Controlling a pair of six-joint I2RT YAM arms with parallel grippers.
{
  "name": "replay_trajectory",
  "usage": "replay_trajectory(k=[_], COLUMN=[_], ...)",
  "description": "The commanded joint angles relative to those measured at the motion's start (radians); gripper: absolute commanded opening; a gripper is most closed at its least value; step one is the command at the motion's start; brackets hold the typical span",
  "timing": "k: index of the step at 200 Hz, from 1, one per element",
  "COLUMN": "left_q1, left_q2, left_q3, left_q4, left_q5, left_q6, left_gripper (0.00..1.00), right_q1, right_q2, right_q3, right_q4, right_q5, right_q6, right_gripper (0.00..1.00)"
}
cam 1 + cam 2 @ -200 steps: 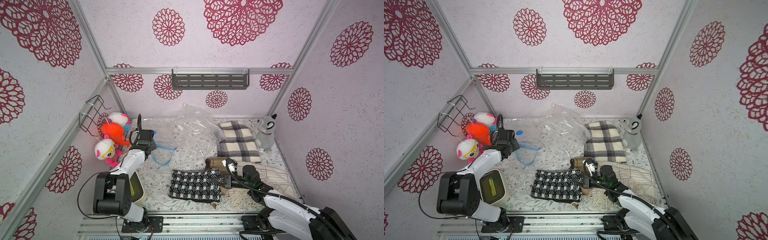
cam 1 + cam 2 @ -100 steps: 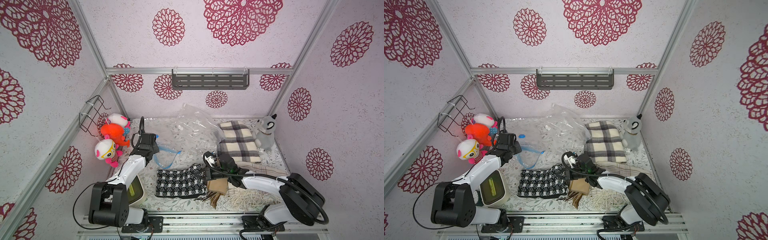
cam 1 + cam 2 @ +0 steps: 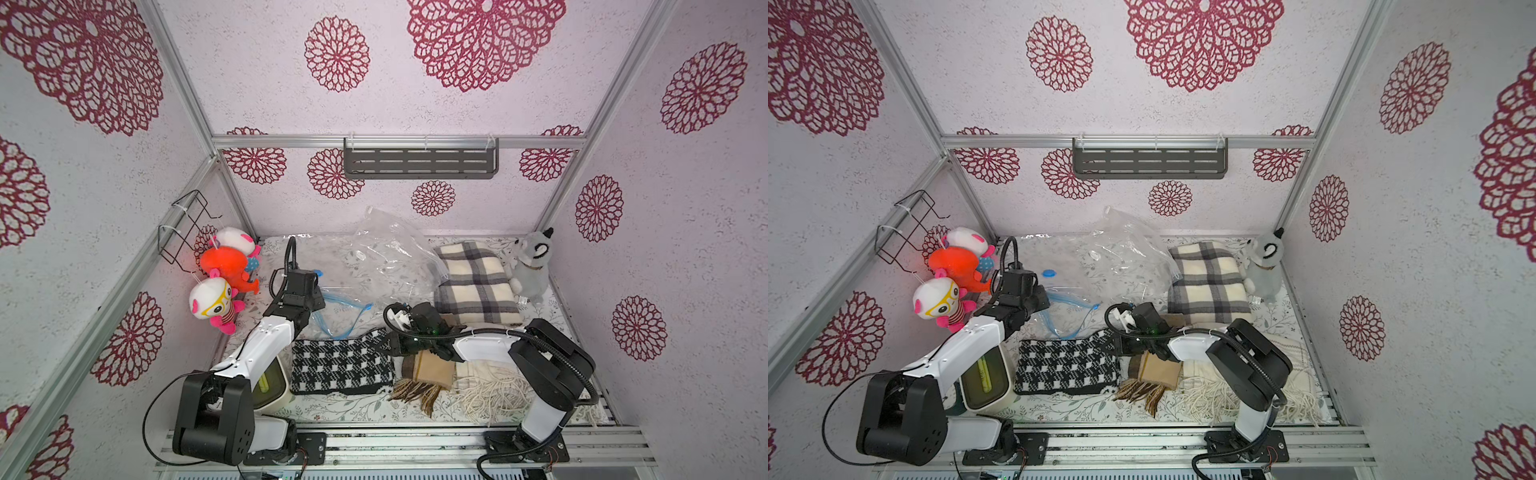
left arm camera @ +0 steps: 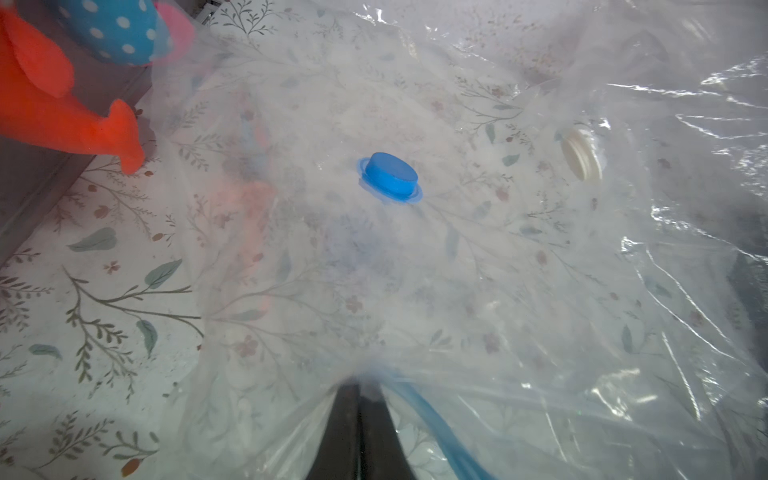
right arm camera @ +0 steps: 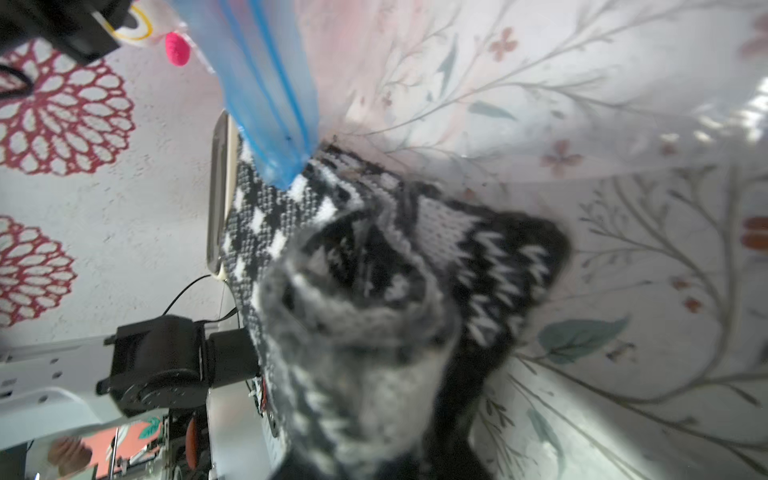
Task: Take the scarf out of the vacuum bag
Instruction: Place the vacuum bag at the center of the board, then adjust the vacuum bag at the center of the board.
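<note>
Left wrist view: we see the left gripper [image 4: 360, 384] pinched shut on the clear vacuum bag [image 4: 498, 270], near its blue zip edge [image 4: 424, 419]. Both top views: black-and-white scarf [image 3: 341, 366] lies on the table [image 3: 332, 409], just in front of the bag mouth. Right gripper [image 3: 394, 344] sits at the scarf's end; we cannot tell if its jaws grip.

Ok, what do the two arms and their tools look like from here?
Both alike: white link shells on the left arm and right arm, bulky black joint housings, a black cable looping along each. The left tool has slim black fingers.
</note>
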Motion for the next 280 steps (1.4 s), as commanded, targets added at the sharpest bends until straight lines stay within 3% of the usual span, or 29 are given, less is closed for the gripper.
replay_trajectory(k=[1, 14, 28, 52, 68, 78, 91, 112, 135, 160, 201, 225, 246, 259, 280], left_q1=[-0.010, -0.023, -0.040, -0.076, -0.087, -0.091, -0.086, -0.094, -0.088, -0.059, -0.089, -0.065, -0.038, 0.000, 0.023], left_q2=[-0.043, -0.055, -0.054, -0.108, -0.193, -0.240, -0.230, -0.019, 0.184, 0.344, 0.416, 0.491, 0.557, 0.577, 0.568], left_q3=[-0.010, -0.008, -0.006, -0.043, -0.043, -0.032, -0.007, 0.058, 0.107, 0.195, 0.157, 0.173, 0.236, 0.277, 0.283], left_q4=[0.053, 0.046, 0.010, -0.002, -0.024, -0.029, -0.009, 0.042, 0.128, 0.104, 0.071, 0.096, 0.078, 0.040, 0.068], left_q5=[0.049, 0.035, 0.041, 0.024, -0.008, -0.031, 0.023, 0.156, 0.107, 0.145, -0.008, 0.043, -0.002, 0.074, 0.019], left_q6=[0.003, 0.003, 0.007, -0.007, 0.000, 0.007, 0.032, 0.046, 0.068, 0.045, -0.016, -0.026, -0.002, 0.006, 0.041], left_gripper=[0.07, 0.09, 0.35, 0.47, 0.71, 0.80, 0.80, 0.74, 0.72, 0.69, 0.71, 0.71, 0.73, 0.73, 0.75], right_q1=[-0.006, -0.004, -0.001, -0.001, -0.002, -0.003, -0.004, -0.006, -0.012, -0.033, -0.107, -0.141, -0.203, -0.232, -0.282], right_q2=[-0.088, -0.113, -0.126, -0.178, -0.220, -0.244, -0.266, -0.263, -0.268, -0.289, -0.378, -0.408, -0.389, -0.386, -0.362], right_q3=[0.019, 0.031, 0.047, 0.060, 0.065, 0.062, 0.062, 0.087, 0.091, 0.081, 0.003, 0.008, 0.029, 0.034, 0.050], right_q4=[-0.096, -0.119, -0.153, -0.215, -0.260, -0.271, -0.280, -0.301, -0.269, -0.260, -0.182, -0.198, -0.200, -0.190, -0.145], right_q5=[0.094, 0.087, 0.075, 0.123, 0.152, 0.166, 0.203, 0.246, 0.259, 0.294, 0.286, 0.303, 0.316, 0.369, 0.411], right_q6=[-0.074, -0.089, -0.104, -0.131, -0.151, -0.154, -0.160, -0.171, -0.194, -0.212, -0.193, -0.216, -0.226, -0.248, -0.273], right_gripper=[0.45, 0.54, 0.59, 0.62, 0.62, 0.62, 0.64, 0.64, 0.64, 0.64, 0.64, 0.64, 0.64, 0.65, 0.66])
